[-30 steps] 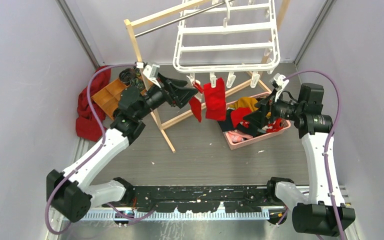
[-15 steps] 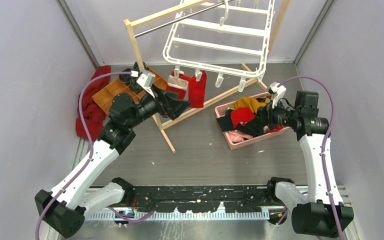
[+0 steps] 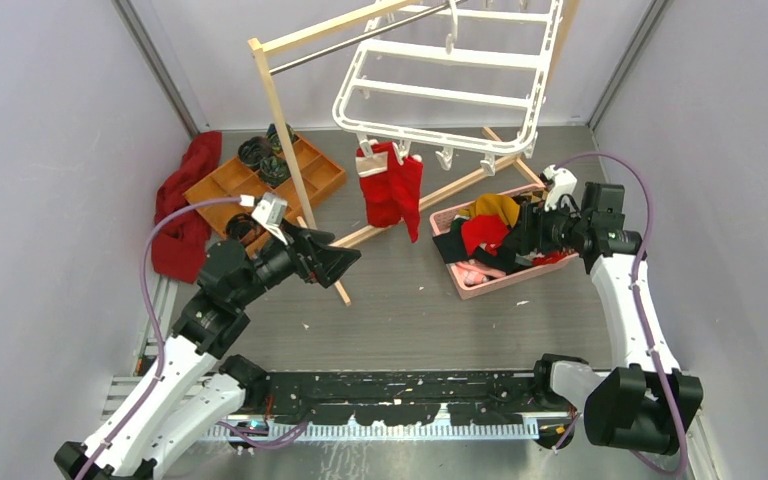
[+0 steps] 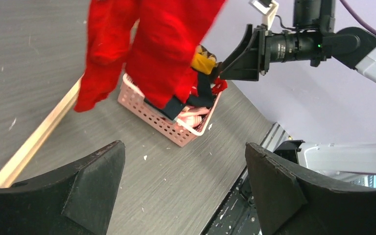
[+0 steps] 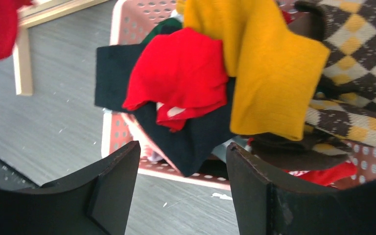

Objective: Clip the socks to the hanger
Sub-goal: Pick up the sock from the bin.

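The white hanger (image 3: 450,85) hangs tilted from the rod of the wooden rack. Two red socks (image 3: 392,190) dangle from clips on its near edge, one with a white cuff. My left gripper (image 3: 345,260) is open and empty, well above the floor and well apart from them. In the left wrist view the socks (image 4: 152,49) hang above and beyond my left gripper (image 4: 184,144). Another red sock (image 5: 181,73) lies on the pile in the pink basket (image 5: 122,127). My right gripper (image 5: 183,144) stands open just in front of it, nothing between its fingers, by the basket (image 3: 505,282).
The wooden rack (image 3: 280,110) has a foot bar (image 3: 415,208) running across the floor. A brown tray (image 3: 222,182) with dark rolls and a dark red cloth (image 3: 185,210) lie at the left. The basket also holds mustard (image 5: 264,63), checkered (image 5: 357,58) and dark garments.
My left arm has drawn back down and to the left, away from the socks, its jaws wider. The hanger swung and the socks now hang free. My right gripper's jaws narrowed somewhat.
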Motion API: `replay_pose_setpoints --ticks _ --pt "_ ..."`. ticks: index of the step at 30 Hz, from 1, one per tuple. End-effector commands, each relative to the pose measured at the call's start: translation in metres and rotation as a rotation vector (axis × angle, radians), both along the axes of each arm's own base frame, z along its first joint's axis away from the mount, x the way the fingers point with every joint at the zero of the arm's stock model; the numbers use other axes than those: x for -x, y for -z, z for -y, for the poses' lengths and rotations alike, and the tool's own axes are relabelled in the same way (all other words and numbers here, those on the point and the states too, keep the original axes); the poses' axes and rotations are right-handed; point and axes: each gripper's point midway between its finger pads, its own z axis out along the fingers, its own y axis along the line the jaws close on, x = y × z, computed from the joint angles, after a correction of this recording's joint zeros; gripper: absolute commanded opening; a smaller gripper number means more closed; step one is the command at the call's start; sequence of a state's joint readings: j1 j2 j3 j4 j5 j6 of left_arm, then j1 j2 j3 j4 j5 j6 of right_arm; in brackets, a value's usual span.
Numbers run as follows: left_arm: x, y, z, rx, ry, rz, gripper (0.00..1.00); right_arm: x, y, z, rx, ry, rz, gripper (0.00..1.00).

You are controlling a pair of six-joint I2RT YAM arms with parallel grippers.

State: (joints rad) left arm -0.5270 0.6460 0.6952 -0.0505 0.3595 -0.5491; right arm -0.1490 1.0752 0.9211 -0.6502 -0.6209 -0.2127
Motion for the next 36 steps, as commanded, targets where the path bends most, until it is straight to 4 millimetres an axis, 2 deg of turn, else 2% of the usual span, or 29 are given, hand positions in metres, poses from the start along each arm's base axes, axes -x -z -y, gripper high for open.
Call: replay_pose_setpoints --ticks 1,4,8,11,15,21,27,32,33,35,36 --pt "-0.006 0.009 -0.014 0.07 -0.113 -0.075 0.93 -0.033 -0.012 0.022 0.07 0.099 0.083 0.67" --pt "-0.005 0.012 -0.026 0.115 -0.176 -0.077 0.97 -0.037 -0.011 0.02 0.065 0.07 0.071 0.61" --pt "-0.004 0.018 -0.043 0.174 -0.266 -0.073 1.0 -0.027 -0.011 -0.006 -0.025 -0.081 0.044 0.55" --pt "-0.003 0.021 -0.05 0.237 -0.3 -0.074 1.0 -0.025 0.003 -0.021 -0.047 -0.122 -0.029 0.52" --pt "-0.004 0.021 -0.056 0.263 -0.331 -0.064 1.0 -0.03 0.008 -0.033 -0.062 -0.132 -0.044 0.53" --pt "-0.008 0.032 -0.055 0.23 -0.342 -0.108 0.99 -0.025 0.019 -0.064 -0.094 -0.198 -0.074 0.56" --pt "-0.012 0.035 -0.05 0.211 -0.336 -0.136 0.98 -0.045 0.038 -0.054 0.011 -0.112 -0.081 0.56" --pt "-0.014 0.036 -0.046 0.202 -0.323 -0.155 0.97 -0.04 0.055 -0.059 0.032 -0.136 -0.122 0.54" --pt "-0.014 0.036 -0.045 0.203 -0.32 -0.157 0.97 -0.038 0.058 -0.059 0.033 -0.138 -0.127 0.5" --pt "-0.014 0.037 -0.043 0.204 -0.312 -0.16 0.96 -0.036 0.056 -0.059 0.031 -0.131 -0.126 0.33" --pt "-0.014 0.036 -0.042 0.207 -0.306 -0.159 0.96 -0.036 0.052 -0.06 0.021 -0.128 -0.12 0.28"
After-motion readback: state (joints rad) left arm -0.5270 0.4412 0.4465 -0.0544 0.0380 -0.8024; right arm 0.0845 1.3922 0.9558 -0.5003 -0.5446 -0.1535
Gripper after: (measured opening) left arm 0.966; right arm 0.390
